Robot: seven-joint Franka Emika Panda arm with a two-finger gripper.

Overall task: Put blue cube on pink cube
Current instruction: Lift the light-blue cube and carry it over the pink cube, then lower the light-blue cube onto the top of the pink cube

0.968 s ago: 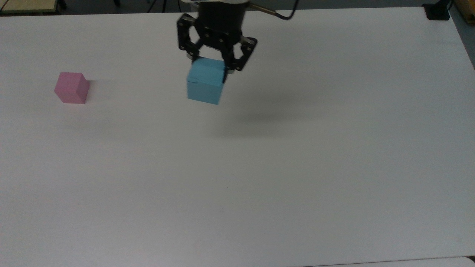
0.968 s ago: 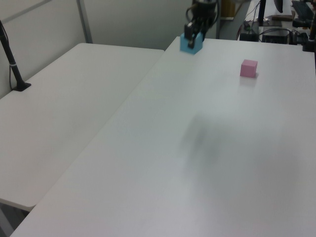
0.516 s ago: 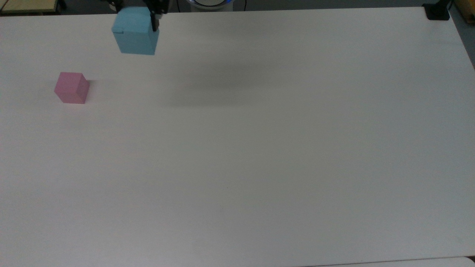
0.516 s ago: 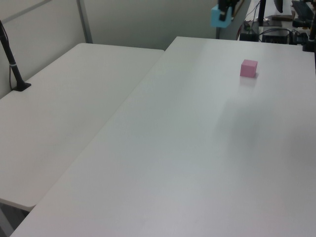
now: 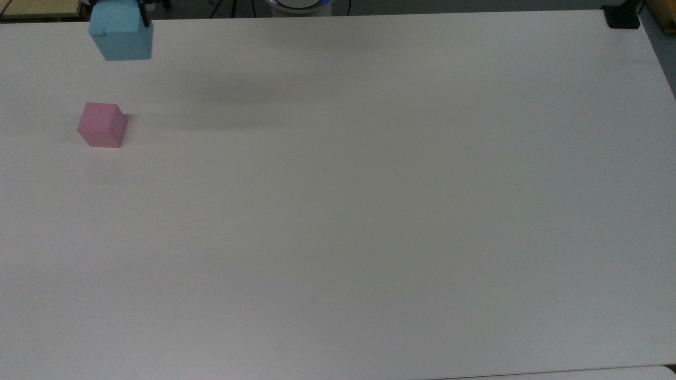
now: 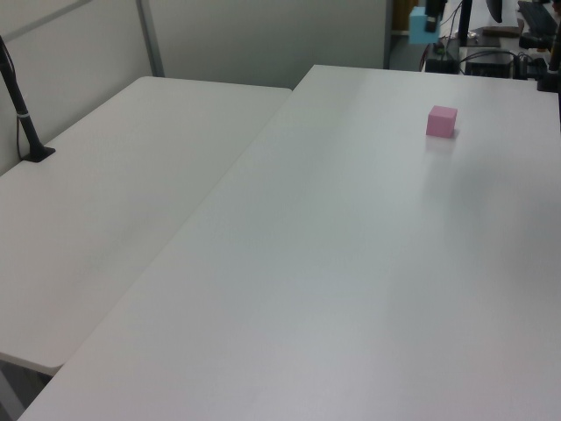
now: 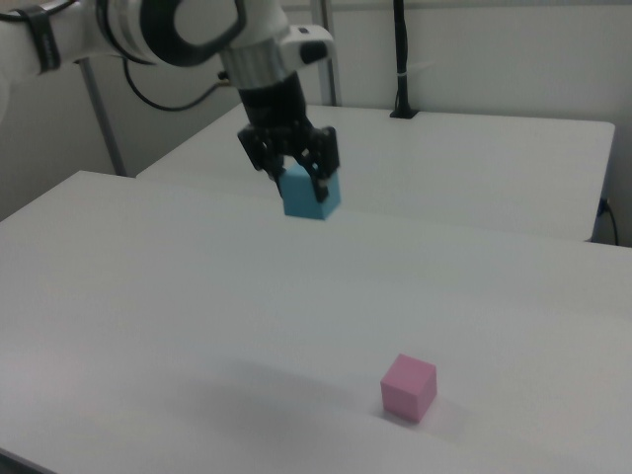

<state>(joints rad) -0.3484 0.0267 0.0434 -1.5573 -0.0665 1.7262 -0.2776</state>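
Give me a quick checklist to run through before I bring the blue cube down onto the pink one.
1. Grip: the gripper is shut on the blue cube, carried well above the table. Ok.
2. Target: the pink cube sits flat on the table, top face bare. Ok.
3. Alignment: in the right view the blue cube hangs up and to the right view's left of the pink cube, not over it. Not ok.
4. Path: bare tabletop between the two cubes. Ok.
5. Cube edges matched to the pink cube's: cannot tell.
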